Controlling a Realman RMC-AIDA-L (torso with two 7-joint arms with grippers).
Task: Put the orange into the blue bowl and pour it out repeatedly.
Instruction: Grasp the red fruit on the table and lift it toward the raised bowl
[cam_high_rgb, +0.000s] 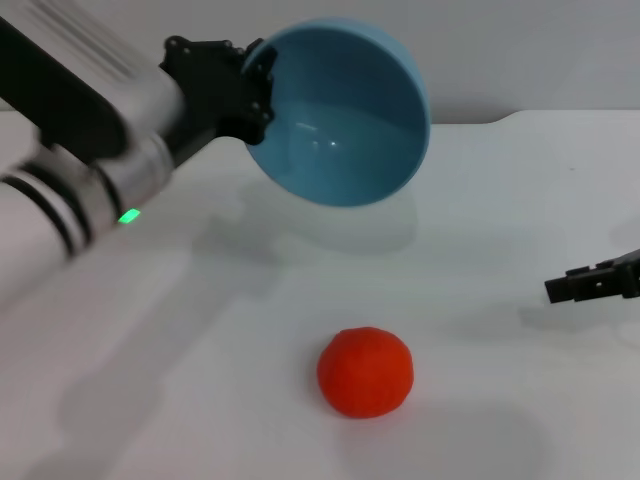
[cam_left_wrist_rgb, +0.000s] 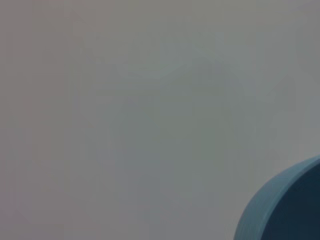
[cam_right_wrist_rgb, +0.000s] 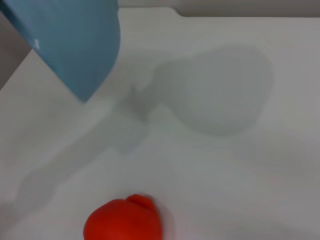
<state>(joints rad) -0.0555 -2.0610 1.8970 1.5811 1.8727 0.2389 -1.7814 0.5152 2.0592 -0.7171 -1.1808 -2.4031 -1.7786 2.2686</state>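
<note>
Smooth light-blue round bowl (cam_high_rgb: 340, 115) held aloft by its rim in closed left gripper (cam_high_rgb: 256, 92), tipped on its side, lumpy orange-red fruit (cam_high_rgb: 365, 372) lying on white counter (cam_high_rgb: 500, 220) below, right gripper (cam_high_rgb: 592, 283) parked at the right edge, finger state not discernible.

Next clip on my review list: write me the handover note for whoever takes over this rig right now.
Left pincer: shut on the rim of the blue bowl, holding it in the air, tipped on its side with the opening toward the camera. The bowl is empty.
Right pincer: low over the white table at the right edge, holding nothing; fingers only partly in view.
The orange lies on the table in front of the bowl, touching neither.
Done: this pour, it seems.
Left: set the bowl upright, put the orange back in, pour again.
</note>
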